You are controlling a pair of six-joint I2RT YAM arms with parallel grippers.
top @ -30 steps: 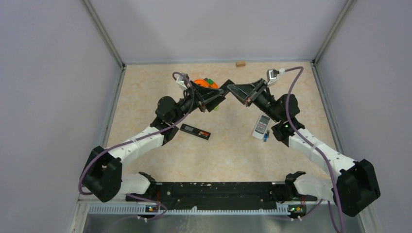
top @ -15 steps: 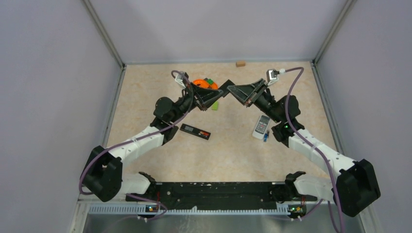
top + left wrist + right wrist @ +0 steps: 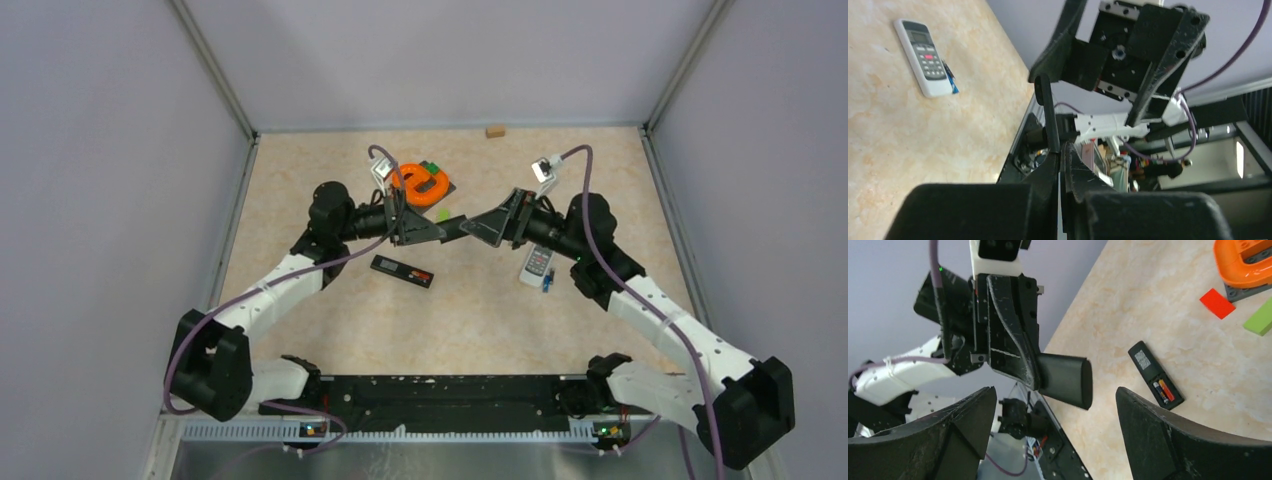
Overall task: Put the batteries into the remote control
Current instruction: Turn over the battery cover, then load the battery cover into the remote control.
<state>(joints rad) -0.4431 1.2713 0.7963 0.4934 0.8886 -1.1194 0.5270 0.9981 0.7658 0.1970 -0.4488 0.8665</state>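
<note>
Worktop: pale and mottled, it runs from my two bases out to the far wall.
Black remote: lies flat nearest my bases, back up, its bay open.
Batteries: two sit side by side in that bay, one of them orange-red.
White remote: lies face up on my right side, well apart from the black remote.
Blue battery: lies on the worktop against the white remote's near end.
Left tool: clenched on one end of a black plate, which I hold in the air above the worktop.
Black plate: thin and flat with a rounded free end, it sticks out toward my right tool.
Right tool: released, fingers spread wide, facing my left tool. Neither finger touches the plate. I cannot tell whether the plate's end reaches in between them.
Red block: flat on the worktop beyond the black remote.
Green block: just beside the red block.
Orange piece: a curved shape on a dark base, beyond my left tool.
Tan block: small, against the far wall.
</note>
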